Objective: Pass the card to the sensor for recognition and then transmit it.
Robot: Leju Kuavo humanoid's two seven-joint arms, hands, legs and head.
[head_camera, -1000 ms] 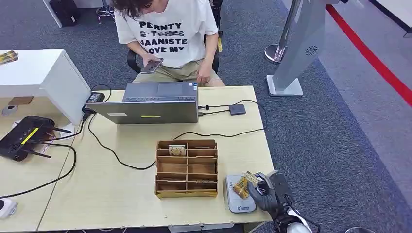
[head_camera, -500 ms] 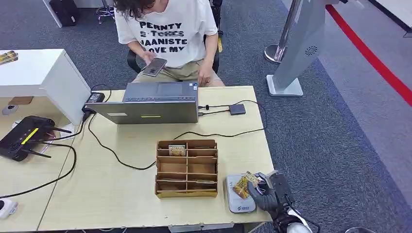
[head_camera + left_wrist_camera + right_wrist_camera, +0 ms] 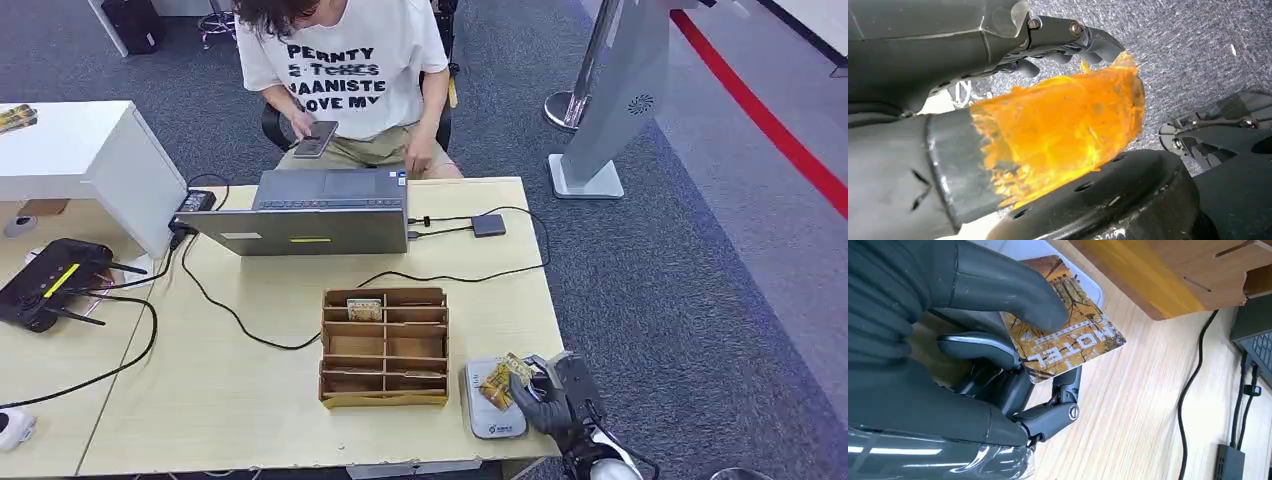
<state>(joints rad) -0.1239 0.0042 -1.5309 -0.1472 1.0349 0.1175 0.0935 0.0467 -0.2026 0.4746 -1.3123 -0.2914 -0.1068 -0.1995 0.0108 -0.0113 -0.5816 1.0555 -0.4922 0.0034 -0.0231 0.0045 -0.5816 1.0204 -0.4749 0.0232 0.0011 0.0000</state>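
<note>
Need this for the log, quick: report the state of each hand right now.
Left hand: open and empty.
Right hand: holding the card, thumb on top, over the sensor.

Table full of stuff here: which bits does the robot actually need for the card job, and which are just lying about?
For the job:
- card, held in the right hand
- sensor, the grey pad under the card
- wooden organizer, its slots hold the cards

Lying about:
- laptop
- cables
- router
- phone
</note>
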